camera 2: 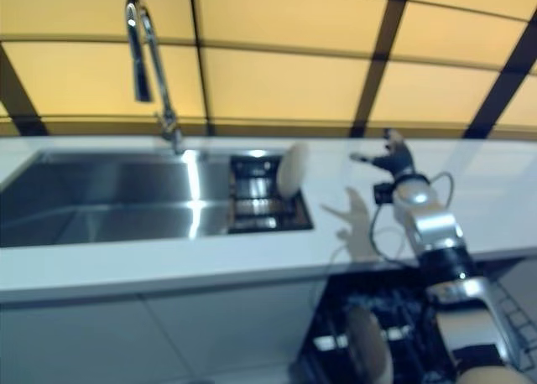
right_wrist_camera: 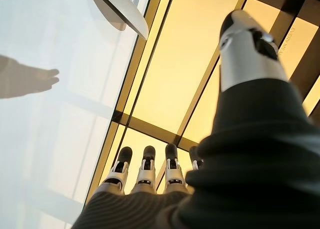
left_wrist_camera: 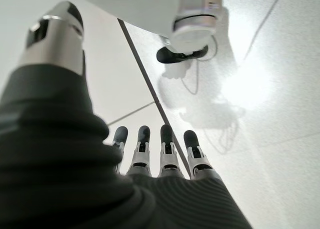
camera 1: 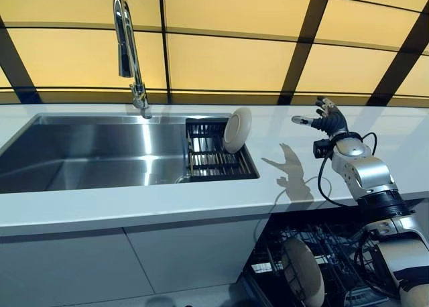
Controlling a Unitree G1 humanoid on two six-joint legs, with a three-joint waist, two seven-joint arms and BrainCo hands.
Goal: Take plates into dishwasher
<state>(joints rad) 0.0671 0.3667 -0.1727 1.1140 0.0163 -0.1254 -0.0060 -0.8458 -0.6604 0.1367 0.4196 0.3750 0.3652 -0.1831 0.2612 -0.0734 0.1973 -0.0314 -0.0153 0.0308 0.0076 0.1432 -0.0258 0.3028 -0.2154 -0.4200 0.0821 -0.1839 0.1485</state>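
Right hand (camera 1: 328,121) over counter (camera 1: 134,206), fingers straight, empty, well right of plate (camera 1: 237,129). Plate leans on edge in sink rack (camera 1: 214,161). Second plate (camera 1: 303,270) upright in dishwasher rack (camera 1: 335,253). Left hand (left_wrist_camera: 165,159) open, idle, well above floor.

Bright overall, with a warm glow from the backlit amber wall panels (camera 1: 228,59) behind the counter. Hard light from above as well: casts a clear shadow of the right hand (camera 1: 326,118) onto the white countertop (camera 1: 201,200), just left of that hand. Strong glare streak across the steel sink (camera 1: 87,153), bright highlights along the faucet (camera 1: 125,45). Dim and shadowed inside the open dishwasher (camera 1: 322,253) below the counter edge. In the left wrist view, a washed-out white patch on the floor (left_wrist_camera: 250,79).
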